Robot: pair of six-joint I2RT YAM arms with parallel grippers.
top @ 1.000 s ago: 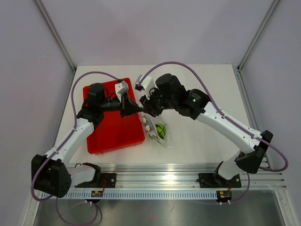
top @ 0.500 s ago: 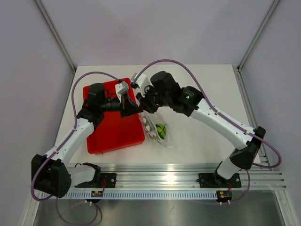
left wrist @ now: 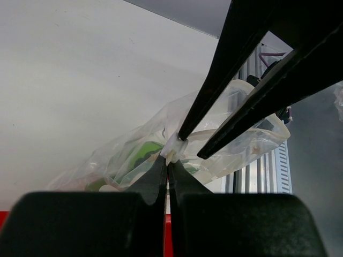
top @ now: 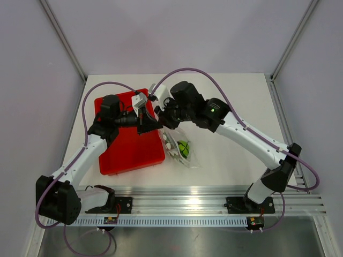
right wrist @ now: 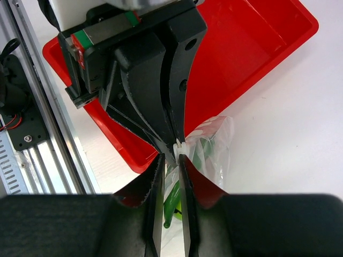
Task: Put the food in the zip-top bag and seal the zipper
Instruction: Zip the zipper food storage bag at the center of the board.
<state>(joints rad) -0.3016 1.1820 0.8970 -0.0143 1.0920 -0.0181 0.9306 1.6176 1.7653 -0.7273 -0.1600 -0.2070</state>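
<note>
Table [top: 236, 101]: left gripper [left wrist: 167, 161], right gripper [right wrist: 170, 158] meet at bag [top: 182, 153].

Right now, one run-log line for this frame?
step: sealing | left gripper: shut on zipper end | right gripper: jaws narrow astride zipper, grip unclear | lime-green fruit: inside zip-top bag | zip-top bag: beside red tray

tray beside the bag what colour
The tray is bright red, clearest in the right wrist view.

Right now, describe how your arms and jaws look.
Left arm and right arm: white links, black joints and bases, a looping purple cable on each. Right arm carries a green light. Jaws are slim, tapering, black.
</note>
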